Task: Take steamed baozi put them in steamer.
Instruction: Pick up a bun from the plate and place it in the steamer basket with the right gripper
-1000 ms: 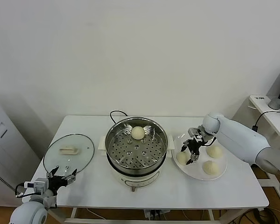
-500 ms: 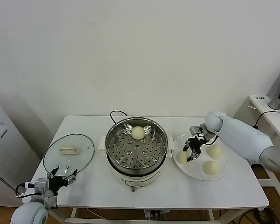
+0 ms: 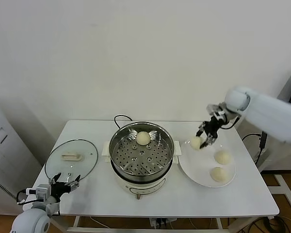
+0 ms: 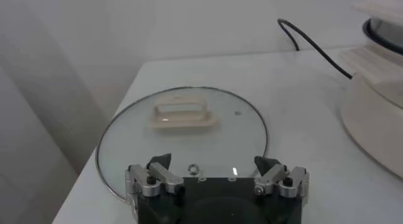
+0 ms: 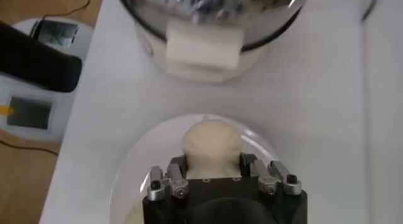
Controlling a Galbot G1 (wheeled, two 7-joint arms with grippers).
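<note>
My right gripper [image 3: 202, 140] is shut on a cream-white baozi [image 3: 196, 142] and holds it in the air above the far left edge of the white plate [image 3: 199, 174]. The wrist view shows that baozi [image 5: 211, 145] pinched between both fingers over the plate [image 5: 135, 162]. Two more baozi [image 3: 223, 157] [image 3: 218, 174] lie on the plate. One baozi [image 3: 143, 138] rests on the perforated tray at the back of the steel steamer [image 3: 141, 158]. The steamer's side handle [image 5: 203, 46] shows in the right wrist view. My left gripper [image 3: 63, 187] waits open at the table's front left corner.
The glass lid [image 3: 71, 159] with its white handle [image 4: 182, 116] lies flat on the table left of the steamer, just beyond my left gripper [image 4: 217, 172]. A black cord [image 3: 120, 118] runs behind the steamer. A side table [image 3: 281, 116] stands at the far right.
My right gripper closed on the leftmost baozi on the plate and lifted it up and away from the plate's surface. The right arm rose. The left arm stayed put.
</note>
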